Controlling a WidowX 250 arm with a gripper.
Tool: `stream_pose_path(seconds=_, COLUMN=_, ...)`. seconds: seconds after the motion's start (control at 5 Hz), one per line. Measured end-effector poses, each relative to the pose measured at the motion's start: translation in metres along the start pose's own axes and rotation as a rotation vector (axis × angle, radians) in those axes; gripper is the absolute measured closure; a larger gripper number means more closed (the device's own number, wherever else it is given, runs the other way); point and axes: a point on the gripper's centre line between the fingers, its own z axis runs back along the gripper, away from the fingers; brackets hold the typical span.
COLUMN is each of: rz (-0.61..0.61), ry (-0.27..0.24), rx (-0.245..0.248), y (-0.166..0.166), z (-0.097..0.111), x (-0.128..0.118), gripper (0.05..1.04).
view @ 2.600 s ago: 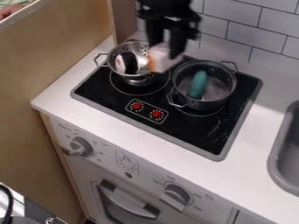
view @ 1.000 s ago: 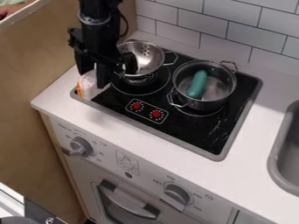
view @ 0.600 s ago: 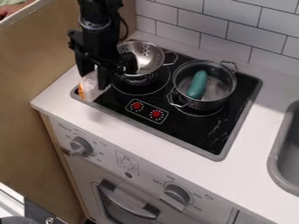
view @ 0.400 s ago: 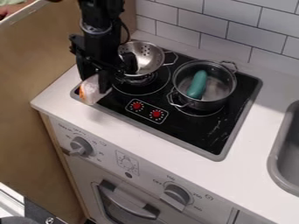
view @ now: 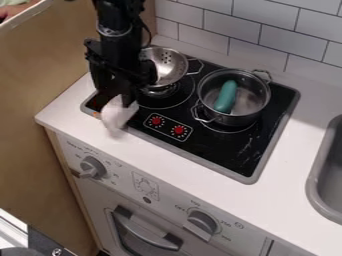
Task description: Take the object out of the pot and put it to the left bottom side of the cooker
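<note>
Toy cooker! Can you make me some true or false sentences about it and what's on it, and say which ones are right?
1. A green thing lies in the dark pot. True.
2. The gripper is above the sink. False: it is over the left side of the cooker.
3. The white thing is near the cooker's left front corner. True.
4. There are two red spots on top of the cooker. True.
5. The white thing is inside the dark pot. False: it is just below the gripper.
</note>
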Motion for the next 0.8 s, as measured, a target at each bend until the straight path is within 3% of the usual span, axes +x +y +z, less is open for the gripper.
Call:
stream_pose_path(seconds=0.2, rz=0.035, ry=0.017, rx=-0.028, y=-0.001, z=0.011, x=0.006, gripper=0.077)
stream_pose_path(seconds=0.8, rz=0.064, ry=0.056, rx=-0.047, y=-0.024, z=0.040, x=0.024, gripper=0.083)
